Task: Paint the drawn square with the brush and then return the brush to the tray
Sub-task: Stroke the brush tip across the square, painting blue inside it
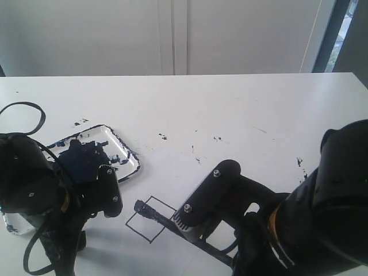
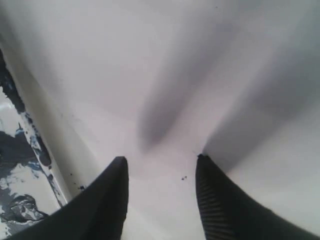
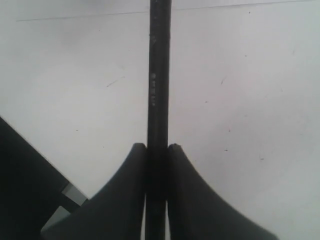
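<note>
The white tray (image 1: 118,140), blotched with dark paint, lies at the left, partly behind my left arm. My left gripper (image 1: 112,195) hangs open just beside it, with nothing between the fingers. In the left wrist view that gripper (image 2: 161,160) is over bare table, with the tray rim (image 2: 35,145) to one side. The drawn square (image 1: 150,221) sits front centre, its inside white. My right gripper (image 1: 183,221) is shut on the brush (image 1: 158,218), whose dark tip rests at the square's upper-left edge. The right wrist view shows the gripper (image 3: 157,146) clamping the black handle (image 3: 159,75).
Small dark paint specks (image 1: 163,137) dot the middle of the white table, and more (image 1: 300,162) lie at the right. A black cable loop (image 1: 26,109) arches over the left arm. A pale wall stands behind the table's far edge.
</note>
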